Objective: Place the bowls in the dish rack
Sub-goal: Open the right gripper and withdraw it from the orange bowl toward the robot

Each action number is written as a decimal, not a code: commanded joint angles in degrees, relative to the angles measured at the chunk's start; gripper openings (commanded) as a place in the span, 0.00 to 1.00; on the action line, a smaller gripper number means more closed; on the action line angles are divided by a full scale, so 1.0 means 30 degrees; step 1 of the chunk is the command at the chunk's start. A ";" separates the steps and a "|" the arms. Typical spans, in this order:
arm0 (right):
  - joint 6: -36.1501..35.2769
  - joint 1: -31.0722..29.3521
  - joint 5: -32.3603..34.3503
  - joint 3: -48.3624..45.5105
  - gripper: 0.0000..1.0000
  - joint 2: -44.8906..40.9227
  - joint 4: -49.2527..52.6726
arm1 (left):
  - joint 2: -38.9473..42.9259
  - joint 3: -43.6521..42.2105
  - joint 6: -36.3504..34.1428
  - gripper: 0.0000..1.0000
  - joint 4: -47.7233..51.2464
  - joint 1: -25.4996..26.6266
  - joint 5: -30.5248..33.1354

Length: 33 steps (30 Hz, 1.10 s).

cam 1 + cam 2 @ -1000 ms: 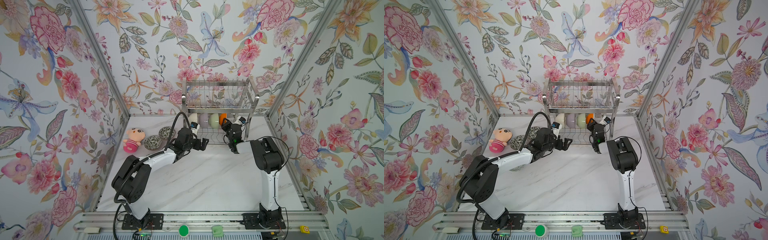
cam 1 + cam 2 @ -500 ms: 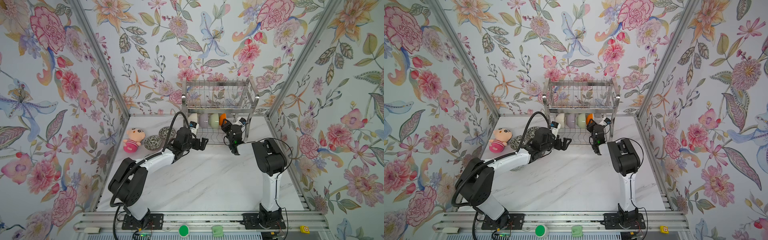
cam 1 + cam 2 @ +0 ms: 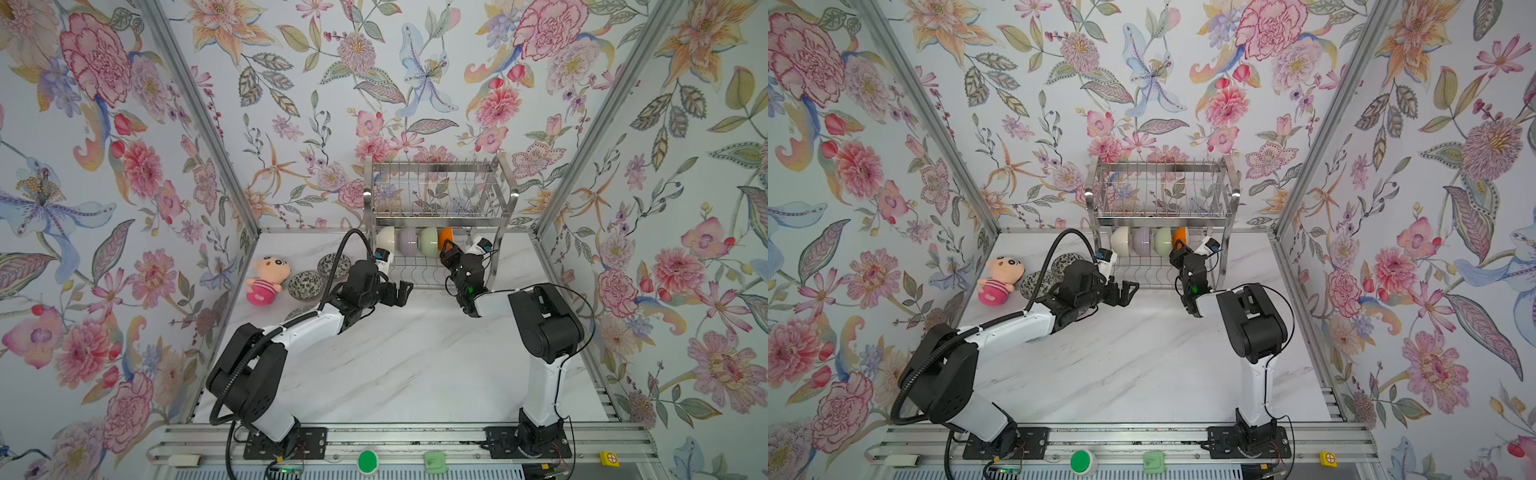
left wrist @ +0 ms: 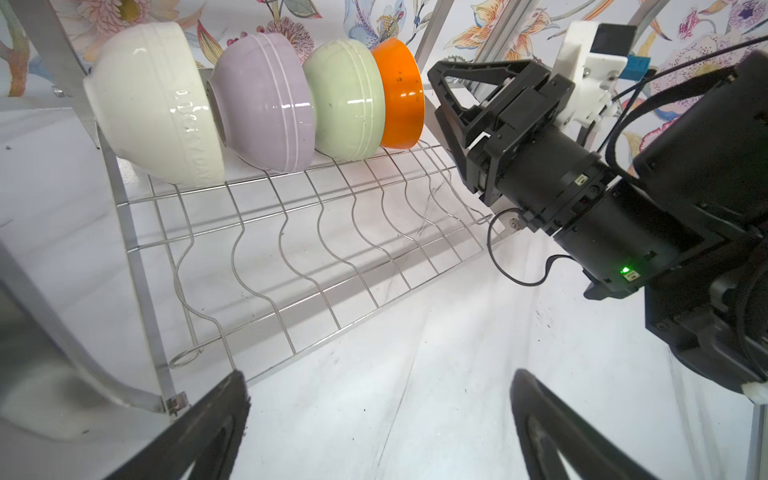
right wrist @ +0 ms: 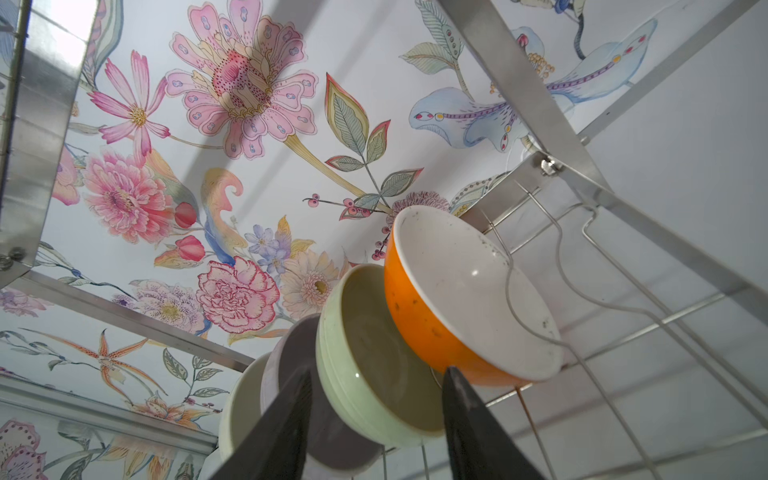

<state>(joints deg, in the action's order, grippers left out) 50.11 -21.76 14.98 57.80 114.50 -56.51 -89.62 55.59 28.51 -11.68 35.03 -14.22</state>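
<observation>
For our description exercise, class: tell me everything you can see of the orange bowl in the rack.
The orange bowl is glossy ceramic, orange outside, white and speckled inside. It stands on edge on the dish rack's lower wire shelf, last in a row of four, underside seemingly against the pale green bowl, mouth facing the open right pincer, close by; contact unclear.

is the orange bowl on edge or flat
On edge: orange bowl rests on its rim in the dish rack, beside the green bowl.

Bright, diffuse light fills both top views; shadows are faint; the dish rack [image 3: 436, 167] glints at twelve o'clock; the left gripper [image 4: 380, 378] has blurred fingers [image 4: 208, 432].
</observation>
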 commanded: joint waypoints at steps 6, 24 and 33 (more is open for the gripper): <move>-0.0240 -0.0820 0.1109 -0.1705 0.53 -0.1400 -0.0993 | 0.2071 -0.0637 0.0336 0.99 0.0542 0.0382 0.0883; -0.3330 -0.4076 0.0517 -0.3695 0.55 -0.4597 0.2467 | 0.4407 -0.2078 0.1103 0.99 0.1273 0.0542 0.2169; -0.6274 -0.5389 -0.0189 -0.3792 0.59 -0.7071 0.7096 | 0.6245 -0.2768 -0.0147 0.99 0.3983 0.0459 0.5561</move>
<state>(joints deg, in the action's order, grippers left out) 35.92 -37.04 15.99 46.06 95.50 -42.68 -72.69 48.36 30.13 -4.01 36.34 -3.55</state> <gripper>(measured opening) 0.584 0.994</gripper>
